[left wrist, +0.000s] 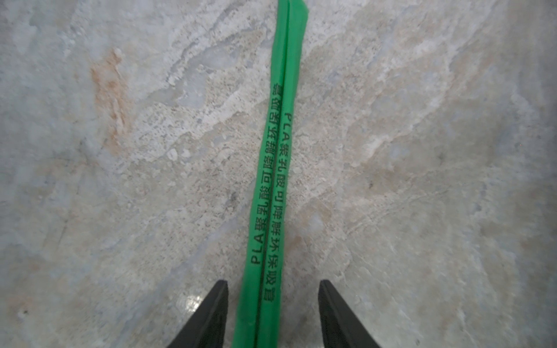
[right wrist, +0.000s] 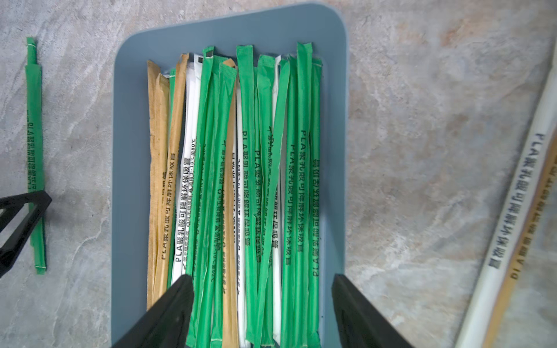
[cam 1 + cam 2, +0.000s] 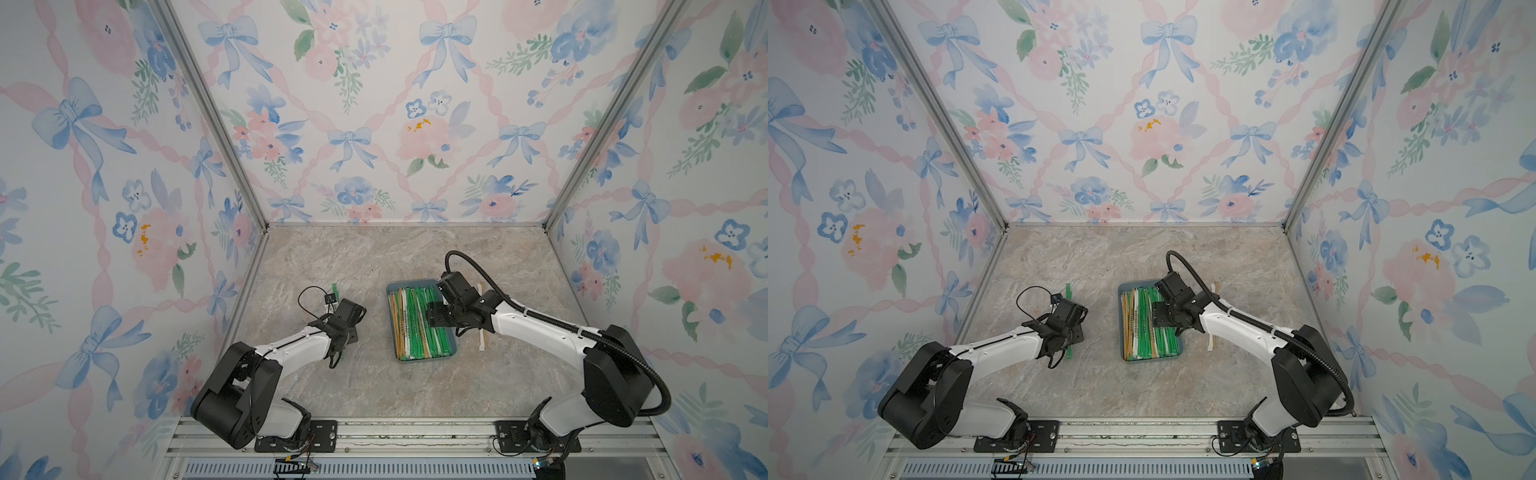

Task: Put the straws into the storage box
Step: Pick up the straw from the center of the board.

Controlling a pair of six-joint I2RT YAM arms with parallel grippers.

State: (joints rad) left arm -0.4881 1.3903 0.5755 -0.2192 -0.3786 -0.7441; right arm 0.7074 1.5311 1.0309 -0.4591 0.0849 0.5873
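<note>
The blue-grey storage box (image 3: pixel 424 358) (image 3: pixel 1150 358) (image 2: pixel 129 150) lies right of centre on the table, and several green, white and tan straws (image 3: pixel 415 324) (image 2: pixel 247 180) lie lengthwise in it. My right gripper (image 3: pixel 436 318) (image 2: pixel 262 277) hangs open over the box's right half, holding nothing. Two green straws lie on the table left of the box. My left gripper (image 3: pixel 340 328) (image 1: pixel 272 283) stands open astride these straws, with a gap on each side. A white straw (image 2: pixel 518 195) and a tan one (image 2: pixel 539 211) lie on the table right of the box, partly under the right arm (image 3: pixel 482 340).
The marble-look tabletop (image 3: pixel 374 257) is enclosed by floral walls at the back and on both sides. Both arm bases stand on the metal rail (image 3: pixel 415 432) at the front edge. A black cable (image 3: pixel 309 299) loops off the left wrist.
</note>
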